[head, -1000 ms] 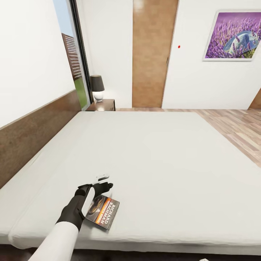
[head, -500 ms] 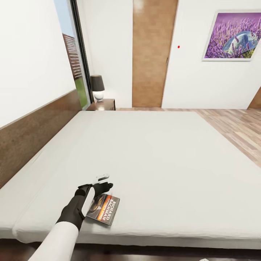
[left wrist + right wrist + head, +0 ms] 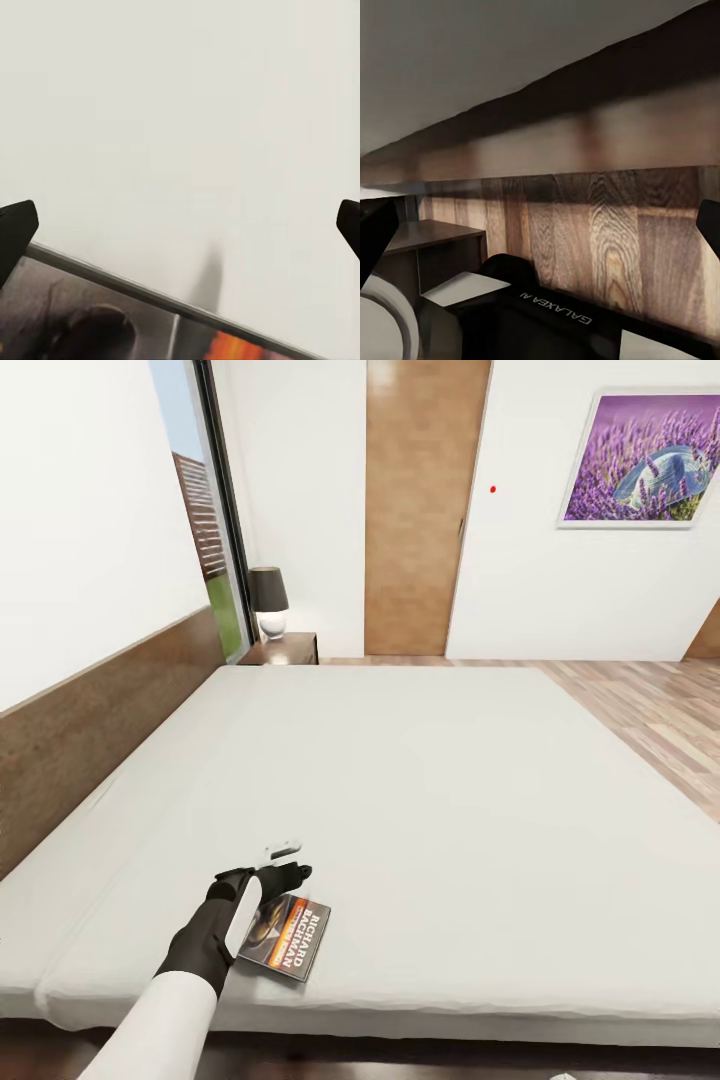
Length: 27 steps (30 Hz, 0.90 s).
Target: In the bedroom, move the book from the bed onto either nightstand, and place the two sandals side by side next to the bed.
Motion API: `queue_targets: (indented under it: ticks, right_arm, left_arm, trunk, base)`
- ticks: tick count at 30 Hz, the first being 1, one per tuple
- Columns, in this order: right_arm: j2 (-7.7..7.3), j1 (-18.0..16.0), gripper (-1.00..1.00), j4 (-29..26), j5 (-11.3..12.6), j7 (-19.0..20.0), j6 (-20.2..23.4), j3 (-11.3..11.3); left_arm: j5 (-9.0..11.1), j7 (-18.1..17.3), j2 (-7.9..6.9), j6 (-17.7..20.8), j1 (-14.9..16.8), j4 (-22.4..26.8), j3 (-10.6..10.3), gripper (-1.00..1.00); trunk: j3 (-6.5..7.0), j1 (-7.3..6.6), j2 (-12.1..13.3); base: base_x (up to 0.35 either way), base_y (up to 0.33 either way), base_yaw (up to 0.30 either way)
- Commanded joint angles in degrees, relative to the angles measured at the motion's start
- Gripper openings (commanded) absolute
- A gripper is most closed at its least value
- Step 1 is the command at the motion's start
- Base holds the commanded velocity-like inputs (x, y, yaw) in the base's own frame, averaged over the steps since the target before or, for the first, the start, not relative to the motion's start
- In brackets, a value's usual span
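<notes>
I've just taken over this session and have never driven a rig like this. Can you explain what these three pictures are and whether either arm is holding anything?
You are driving a wheeled robot with two arms in a simulated bedroom.

The large picture comes from the head camera, looking down over the bed. The left gripper reaches out over the mattress, right at the book, which lies flat near the bed's near edge. A nightstand with a lamp stands by the window.

The left wrist camera looks along that gripper's fingers: they are spread wide, with the book's edge below. Nothing is held.

The right wrist camera shows the bed's wooden frame from low down. Its fingers are also open and empty.
</notes>
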State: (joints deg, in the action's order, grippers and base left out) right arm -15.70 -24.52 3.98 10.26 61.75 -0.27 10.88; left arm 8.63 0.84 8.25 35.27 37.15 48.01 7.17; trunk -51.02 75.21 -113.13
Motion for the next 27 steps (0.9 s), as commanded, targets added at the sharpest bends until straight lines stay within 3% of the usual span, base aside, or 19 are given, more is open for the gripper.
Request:
queue_targets:
  ticks: [1, 27]
  right_arm:
    - [-0.02, -0.1, 1.00, 0.2, 0.3, 0.2, 0.0, 0.0]
    - [0.00, -0.1, 1.00, 0.2, 0.3, 0.2, -0.1, 0.0]
  left_arm:
    - [0.4, 0.1, 0.08, 0.3, 0.0, 0.1, 0.2, 1.00]
    - [0.5, 0.0, 0.09, 0.3, 0.0, 0.0, 0.2, 1.00]
  trunk:
    - [-0.05, -0.01, 0.0]
    - [-0.05, -0.01, 0.0]
  base:
    - [-0.078, 0.000, 0.000]
    - [-0.030, 0.000, 0.000]
